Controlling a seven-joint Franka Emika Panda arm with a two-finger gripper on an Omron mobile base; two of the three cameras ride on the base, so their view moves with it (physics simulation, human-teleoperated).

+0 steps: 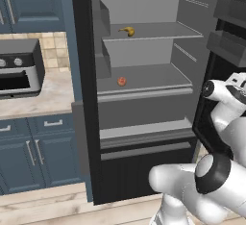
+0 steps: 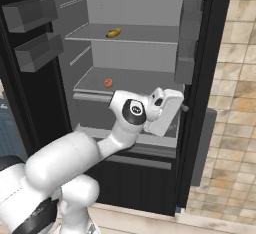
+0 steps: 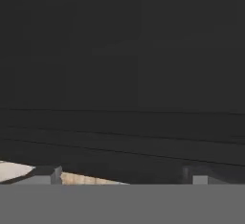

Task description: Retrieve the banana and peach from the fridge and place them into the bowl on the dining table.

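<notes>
The fridge (image 1: 144, 108) stands open, light grey inside. The yellow banana (image 1: 127, 31) (image 2: 114, 32) lies on the upper shelf. One shelf lower, towards the left, rests the orange-red peach (image 1: 122, 81) (image 2: 108, 83). My white hand (image 2: 165, 110) hangs low at the right of the fridge opening, below and to the right of the peach, apart from both fruits. In the hand view my gripper (image 3: 122, 175) is open and holds nothing, its tips wide apart before a dark surface. The bowl and the dining table are out of view.
Grey door bins (image 1: 230, 27) (image 2: 35, 33) jut from the open doors on either side. A counter with a steel oven (image 1: 17, 70) and blue-grey cabinets (image 1: 38, 152) lies left of the fridge. A tiled wall (image 2: 235, 103) borders its right.
</notes>
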